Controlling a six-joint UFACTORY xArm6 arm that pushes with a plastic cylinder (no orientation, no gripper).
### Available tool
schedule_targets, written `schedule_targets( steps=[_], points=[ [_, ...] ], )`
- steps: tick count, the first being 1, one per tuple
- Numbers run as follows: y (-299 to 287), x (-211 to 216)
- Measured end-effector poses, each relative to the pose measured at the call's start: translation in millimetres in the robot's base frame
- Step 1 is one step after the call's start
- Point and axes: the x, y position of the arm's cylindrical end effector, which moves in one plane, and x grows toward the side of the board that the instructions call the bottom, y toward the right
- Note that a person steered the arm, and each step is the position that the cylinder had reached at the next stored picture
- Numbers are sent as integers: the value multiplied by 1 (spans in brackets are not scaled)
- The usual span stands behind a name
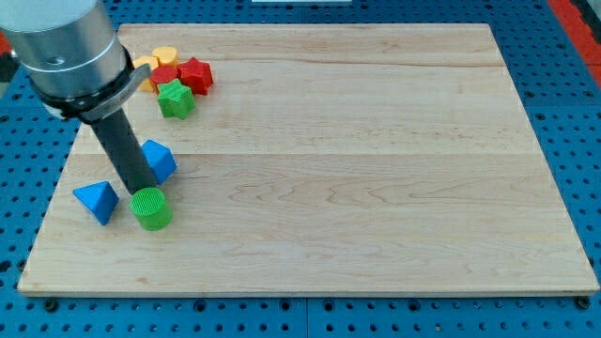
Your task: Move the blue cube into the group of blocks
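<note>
Your blue cube [160,161] sits near the board's left edge, partly hidden behind the rod, well apart from the group at the view's top left. Your tip [139,187] is down on the wooden board [357,169], touching or just beside the cube's lower left side and right behind the green cylinder [150,207]. There's no hand on this arm, so nothing spread or clamped, just the bare rod. To the view's left of the cylinder lies a blue triangular block [97,200]. Up in the group you've got a green star [176,99], a red star [195,74], a red block [165,77], a yellow cylinder [165,55] and an orange block [146,64], packed close together.
</note>
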Motion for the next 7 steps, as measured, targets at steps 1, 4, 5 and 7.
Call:
schedule_targets(
  steps=[1,4,5,7],
  points=[
    [-13,-45],
    [55,-42],
    [22,-77],
    [-8,-69]
  ],
)
